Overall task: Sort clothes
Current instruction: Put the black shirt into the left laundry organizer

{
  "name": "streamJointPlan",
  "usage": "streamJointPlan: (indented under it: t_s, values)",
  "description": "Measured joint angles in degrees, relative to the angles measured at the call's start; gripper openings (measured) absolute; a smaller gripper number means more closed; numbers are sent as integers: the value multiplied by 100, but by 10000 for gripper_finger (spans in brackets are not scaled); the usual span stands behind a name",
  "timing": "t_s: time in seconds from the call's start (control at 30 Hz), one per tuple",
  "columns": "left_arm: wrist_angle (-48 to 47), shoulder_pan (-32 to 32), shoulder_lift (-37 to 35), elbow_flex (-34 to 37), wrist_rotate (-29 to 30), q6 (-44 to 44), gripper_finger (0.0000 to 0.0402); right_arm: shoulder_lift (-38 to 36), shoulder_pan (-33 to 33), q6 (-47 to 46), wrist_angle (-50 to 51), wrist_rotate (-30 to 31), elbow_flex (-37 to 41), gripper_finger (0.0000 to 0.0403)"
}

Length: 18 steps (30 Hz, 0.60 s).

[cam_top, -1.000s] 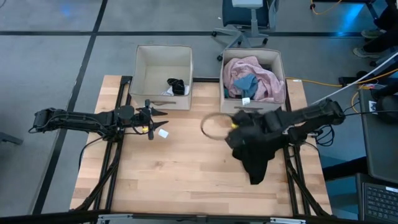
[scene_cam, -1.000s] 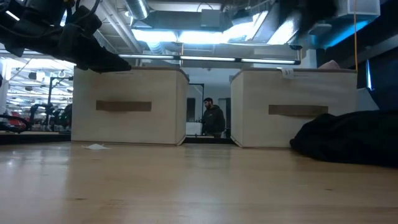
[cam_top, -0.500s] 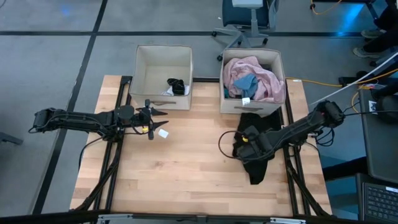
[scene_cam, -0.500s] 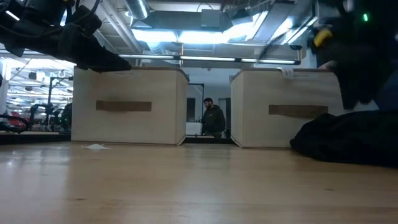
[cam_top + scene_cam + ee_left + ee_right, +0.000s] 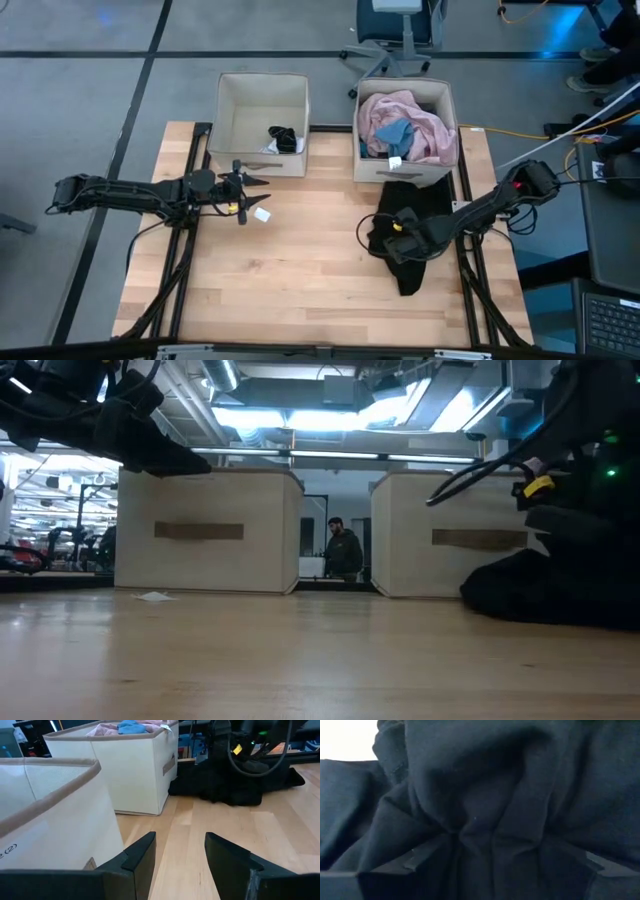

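Observation:
A black garment lies crumpled on the table in front of the right bin; it also shows in the low view. My right gripper is down on its middle, open, and black cloth fills its wrist view. The right bin holds a pink shirt and a blue piece. The left bin holds a small black piece. My left gripper is open and empty, in the air in front of the left bin. My right gripper comes at the black garment from above, slanting from the table's right. Its open fingers are sunk into the cloth, and a bunched fold stands between them. The garment lies on the table.
A small white scrap lies on the wood near my left gripper. Bare wood stretches between the arms and toward the near edge. A person stands far off in the room behind the bins.
My right gripper has come down from high above the table onto the black garment, going a little toward the near edge. The garment has stayed on the table.

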<state>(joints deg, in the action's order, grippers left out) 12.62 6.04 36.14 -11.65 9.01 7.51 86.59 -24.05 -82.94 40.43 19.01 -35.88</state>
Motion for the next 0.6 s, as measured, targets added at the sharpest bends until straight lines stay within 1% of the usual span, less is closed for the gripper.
streamJointPlan:
  t_s: [0.07,0.17,0.37,0.4,0.5,0.6]
  values:
    - [4,0,-1,0,1,-1,162,-4,-1,8,-38,8,33,261]
    - [2,0,-2,-1,1,-2,162,-2,0,116,-105,44,48,207]
    - [-2,0,0,-1,3,-2,162,20,2,401,-418,200,78,59]
    - [-2,0,0,0,3,-2,162,21,2,420,-493,254,82,40]
    - [-2,0,0,1,5,-4,162,42,9,663,-880,341,101,38]
    - [-2,0,0,-1,5,-22,162,59,15,1034,-1492,308,116,42]
